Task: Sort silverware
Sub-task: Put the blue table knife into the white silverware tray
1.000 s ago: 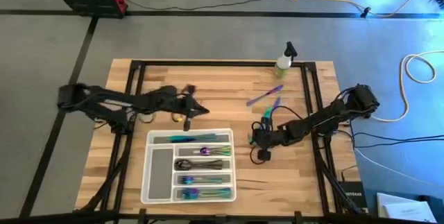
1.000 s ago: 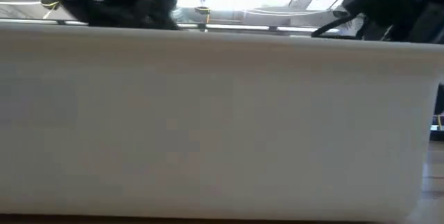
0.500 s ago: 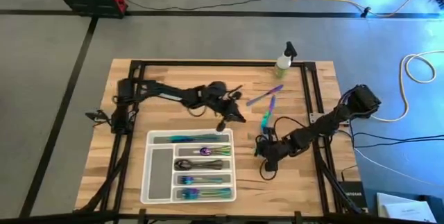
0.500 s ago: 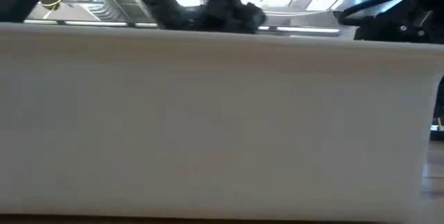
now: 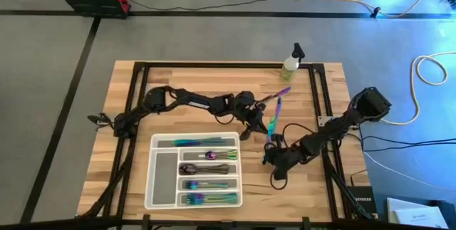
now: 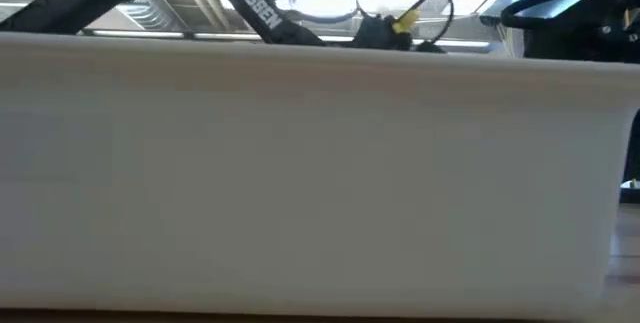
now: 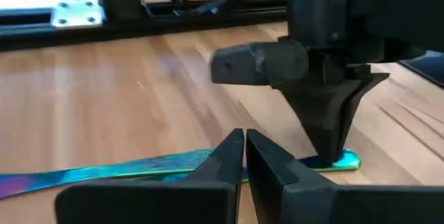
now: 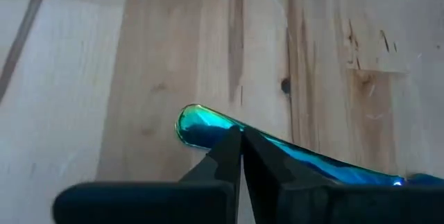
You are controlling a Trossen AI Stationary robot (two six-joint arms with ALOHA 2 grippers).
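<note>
Silverware (image 5: 206,155) fills the tray (image 5: 162,180) in the high view; wrist views show both hands closed: left hand (image 7: 244,156), right hand (image 8: 239,148) over a teal piece (image 8: 201,123).

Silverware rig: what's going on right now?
Both arms are at the loose iridescent utensils right of the white tray, which already holds several pieces. The right pincer is shut on the tip of a teal utensil lying on the table. The left pincer, fingers together, reaches in beside it.
</note>
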